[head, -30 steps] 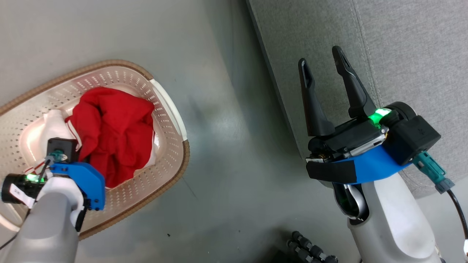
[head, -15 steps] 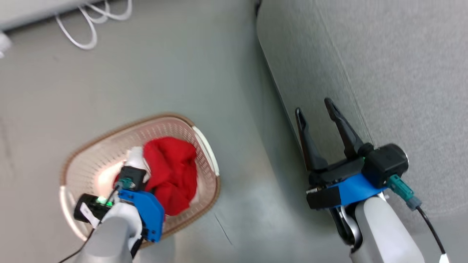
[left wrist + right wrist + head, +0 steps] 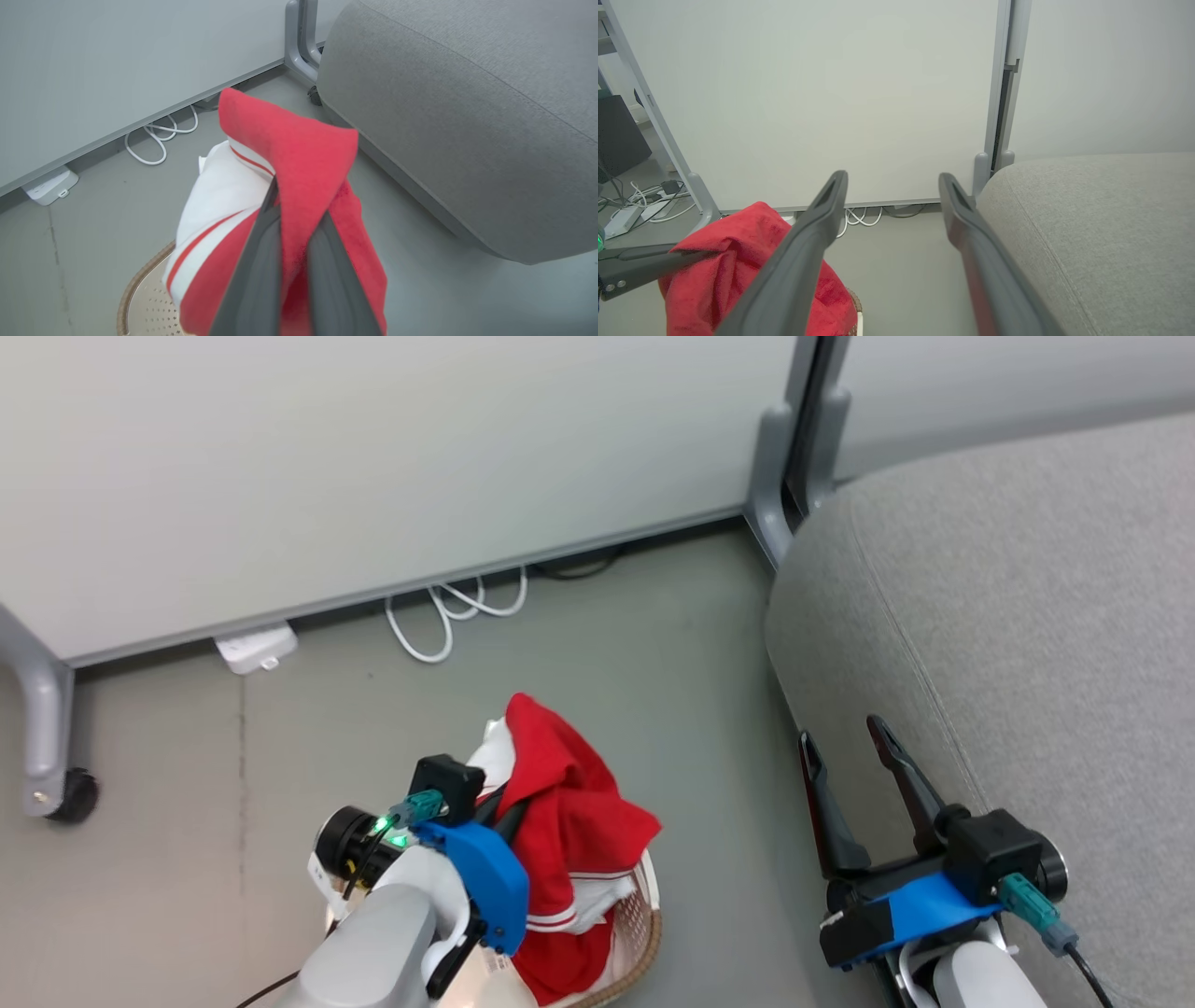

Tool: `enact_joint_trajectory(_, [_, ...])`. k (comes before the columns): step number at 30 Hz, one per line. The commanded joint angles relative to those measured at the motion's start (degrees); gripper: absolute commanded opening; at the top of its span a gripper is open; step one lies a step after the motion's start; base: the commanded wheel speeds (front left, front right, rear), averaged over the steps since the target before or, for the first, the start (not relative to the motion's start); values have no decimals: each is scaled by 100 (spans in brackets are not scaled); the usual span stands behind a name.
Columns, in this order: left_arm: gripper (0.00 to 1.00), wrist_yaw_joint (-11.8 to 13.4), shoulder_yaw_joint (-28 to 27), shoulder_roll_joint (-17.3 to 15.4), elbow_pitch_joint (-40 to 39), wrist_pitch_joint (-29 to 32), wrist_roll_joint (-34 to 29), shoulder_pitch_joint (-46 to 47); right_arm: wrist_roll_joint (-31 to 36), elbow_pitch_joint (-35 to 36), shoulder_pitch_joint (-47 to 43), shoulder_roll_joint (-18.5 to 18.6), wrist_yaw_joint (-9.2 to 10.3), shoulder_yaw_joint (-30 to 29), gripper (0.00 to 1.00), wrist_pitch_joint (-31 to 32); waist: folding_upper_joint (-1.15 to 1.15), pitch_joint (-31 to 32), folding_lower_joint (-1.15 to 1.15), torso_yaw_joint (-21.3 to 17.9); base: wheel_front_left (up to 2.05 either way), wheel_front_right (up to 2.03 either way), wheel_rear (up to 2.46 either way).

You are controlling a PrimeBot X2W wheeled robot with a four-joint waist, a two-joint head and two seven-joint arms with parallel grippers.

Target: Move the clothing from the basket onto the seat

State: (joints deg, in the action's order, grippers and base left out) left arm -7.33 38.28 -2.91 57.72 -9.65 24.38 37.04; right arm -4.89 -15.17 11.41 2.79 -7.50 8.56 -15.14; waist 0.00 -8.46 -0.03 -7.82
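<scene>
My left gripper [image 3: 510,805] is shut on the red clothing [image 3: 577,807] and holds it bunched above the basket [image 3: 648,933], at the bottom of the head view. In the left wrist view the fingers [image 3: 261,261] pinch a fold of the red, white-trimmed clothing [image 3: 289,140], which drapes over them; the basket's brown rim [image 3: 135,280] lies below. The grey seat [image 3: 1027,616] fills the right. My right gripper [image 3: 840,732] hangs open and empty beside the seat's edge. Its wrist view shows its open gripper [image 3: 892,176], the clothing [image 3: 733,252] to the left and the seat [image 3: 1092,210] to the right.
A white partition panel [image 3: 373,457] on grey legs stands behind. A coiled white cable [image 3: 448,616] and a power strip [image 3: 254,647] lie at its foot. A leg with a caster [image 3: 73,793] stands at the left. Grey floor [image 3: 709,728] separates basket and seat.
The head camera has swung up, so the whole picture shifted. My left gripper has lifted the red clothing up out of the basket. The right gripper stays open.
</scene>
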Motion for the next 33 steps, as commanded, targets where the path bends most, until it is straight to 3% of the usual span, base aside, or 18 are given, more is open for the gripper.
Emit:
enact_joint_trajectory(1, [0, -19, 149, -5, -180, 10, 159, 68, 48, -27, -148, 17, 2, -41, 100, 12, 0, 418, 3, 347, 0, 0, 0])
enact_joint_trajectory(16, [0, -14, 1279, -6, -1601, 132, 1506, 942, 54, 118, -487, 17, 2, 83, 100, 252, 0, 911, 3, 610, 0, 0, 0])
enact_joint_trajectory(33, [0, 155, 1935, -4, -1548, 11, 2239, 1132, 132, 190, -582, 17, 2, 214, 100, 384, 0, 1066, 3, 609, 0, 0, 0])
